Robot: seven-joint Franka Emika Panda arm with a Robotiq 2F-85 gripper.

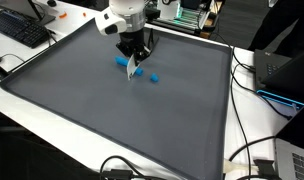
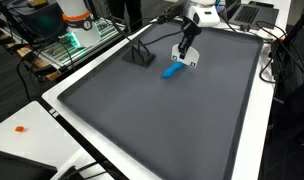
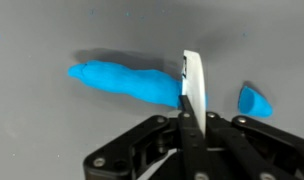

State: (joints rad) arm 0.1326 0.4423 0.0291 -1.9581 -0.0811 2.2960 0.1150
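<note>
The grey mat (image 1: 92, 115) covers the tabletop. Over its far half, the gripper (image 3: 188, 120) has its fingers closed on a thin white blade (image 3: 193, 75) — set at one end of the long blue roll (image 3: 122, 80) — with a small blue piece (image 3: 254, 100) just beside it.

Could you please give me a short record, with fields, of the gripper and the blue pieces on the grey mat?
gripper: gripper shut on a thin white blade
blade: points down at the mat, at one end of the long blue piece; contact cannot be told
offcut: small blue piece lies apart, on the blade's other side
surface: grey mat, both blue pieces lying flat on it
</note>
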